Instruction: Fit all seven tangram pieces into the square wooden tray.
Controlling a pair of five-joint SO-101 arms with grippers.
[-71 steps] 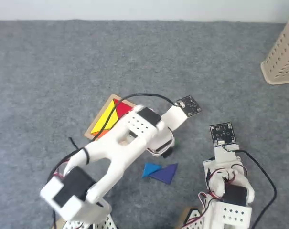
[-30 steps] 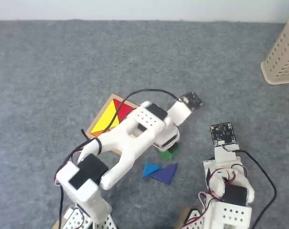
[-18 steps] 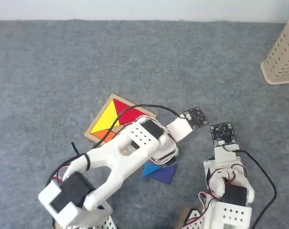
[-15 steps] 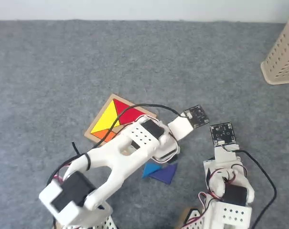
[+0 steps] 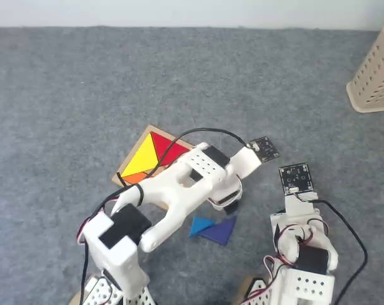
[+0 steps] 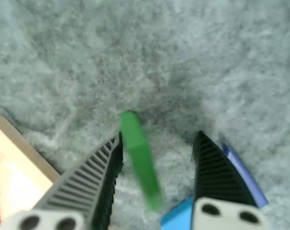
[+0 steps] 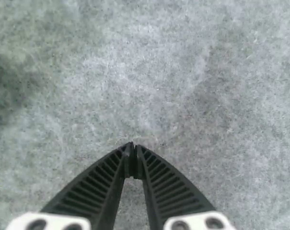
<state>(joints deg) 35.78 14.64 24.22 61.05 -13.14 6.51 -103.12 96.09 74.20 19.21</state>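
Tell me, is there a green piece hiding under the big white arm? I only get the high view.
Observer: Yes. The left wrist view shows a green piece between the open fingers of the left gripper.
Operator: Is it grabbed?
Observer: It doesn't look like it. It's close beside one finger, with a clear gap to the other finger.
Operator: What's the other claw doing?
Observer: The right gripper is shut on nothing, over bare carpet.

One piece [image 6: 137, 153] lies between the left hand's [image 6: 159, 138] fingers [image 6: 94, 177], just beside the tray [image 6: 29, 155].
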